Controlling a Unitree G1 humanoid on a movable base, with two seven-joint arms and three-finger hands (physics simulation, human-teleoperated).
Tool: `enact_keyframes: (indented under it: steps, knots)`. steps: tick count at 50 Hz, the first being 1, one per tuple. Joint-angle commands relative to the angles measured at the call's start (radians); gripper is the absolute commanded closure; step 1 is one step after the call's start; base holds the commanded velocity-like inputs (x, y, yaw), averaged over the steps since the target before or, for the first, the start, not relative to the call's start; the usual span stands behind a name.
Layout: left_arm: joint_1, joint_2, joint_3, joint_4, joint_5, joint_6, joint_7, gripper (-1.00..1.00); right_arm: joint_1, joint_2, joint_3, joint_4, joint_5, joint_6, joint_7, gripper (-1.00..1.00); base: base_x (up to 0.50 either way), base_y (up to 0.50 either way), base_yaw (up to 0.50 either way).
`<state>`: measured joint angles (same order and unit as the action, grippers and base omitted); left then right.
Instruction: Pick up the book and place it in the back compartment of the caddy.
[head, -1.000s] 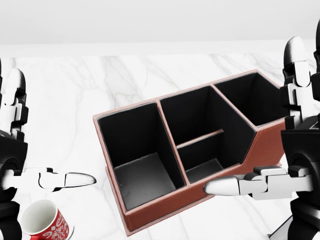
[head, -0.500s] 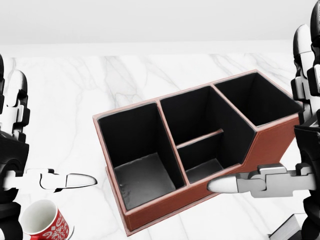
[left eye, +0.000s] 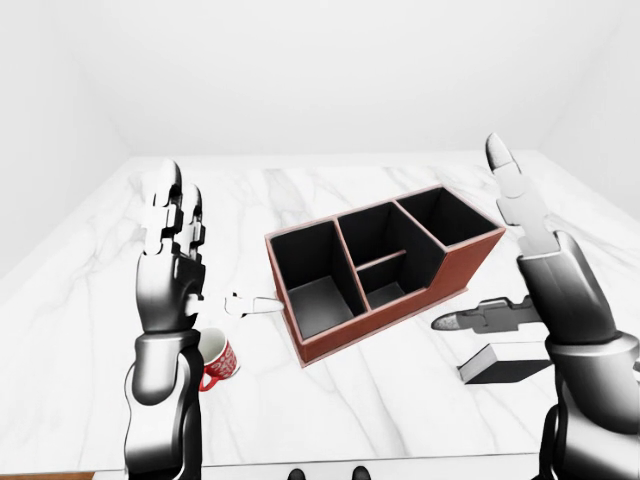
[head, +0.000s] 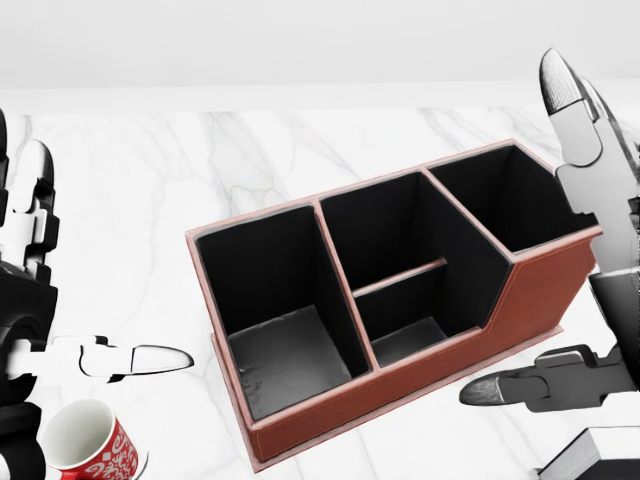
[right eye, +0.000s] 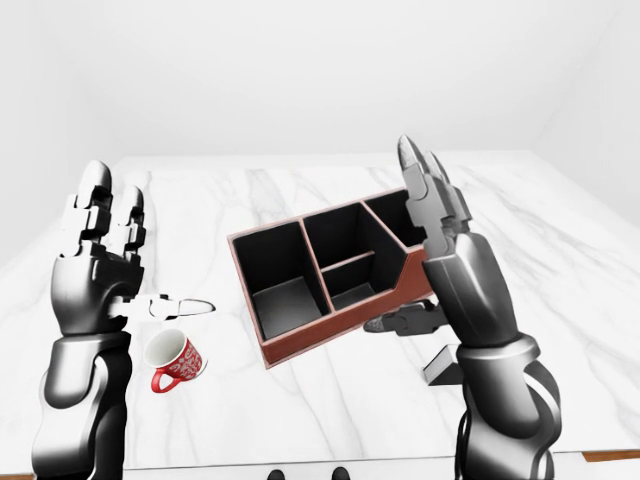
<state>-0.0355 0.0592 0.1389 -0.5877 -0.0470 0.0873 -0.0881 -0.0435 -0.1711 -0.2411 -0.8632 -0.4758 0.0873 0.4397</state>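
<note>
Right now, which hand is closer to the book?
Right. The right hand is raised just above the book, thumb over it. The left hand is across the caddy, above the mug.

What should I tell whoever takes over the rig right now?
Left hand: open, raised, empty, above the red mug.
Right hand: open, raised, empty, right of the caddy.
The book lies flat on the marble table, below the right hand, at the caddy's right end.
Done: nothing; all caddy compartments empty.
Left: grasp the book, place it in the back compartment.
</note>
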Motion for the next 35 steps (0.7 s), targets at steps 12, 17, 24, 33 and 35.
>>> enact_keyframes:
  steps: [12, 17, 24, 33, 35]
  knots:
    - [0.002, -0.001, -0.004, -0.003, 0.005, 0.000, -0.001, -1.00, -0.010, -0.008, -0.062, -0.057, -0.179, 0.000, 0.188, -1.00, 0.00, 0.00, 0.00]
    - [-0.001, 0.000, -0.002, 0.002, 0.005, 0.000, -0.001, -1.00, -0.007, -0.011, -0.072, -0.069, -0.191, 0.000, 0.214, -1.00, 0.00, 0.00, 0.00]
    - [0.000, 0.000, -0.001, 0.006, 0.005, 0.000, -0.001, -1.00, 0.002, -0.009, -0.073, -0.079, -0.211, 0.000, 0.241, -1.00, 0.00, 0.00, 0.00]
    - [0.000, 0.000, -0.001, 0.012, 0.006, 0.000, -0.001, -1.00, 0.014, -0.007, -0.078, -0.098, -0.241, 0.000, 0.258, -1.00, 0.00, 0.00, 0.00]
    - [0.000, 0.000, -0.001, 0.013, 0.006, 0.000, -0.001, -1.00, 0.017, -0.005, -0.078, -0.101, -0.249, 0.000, 0.258, -1.00, 0.00, 0.00, 0.00]
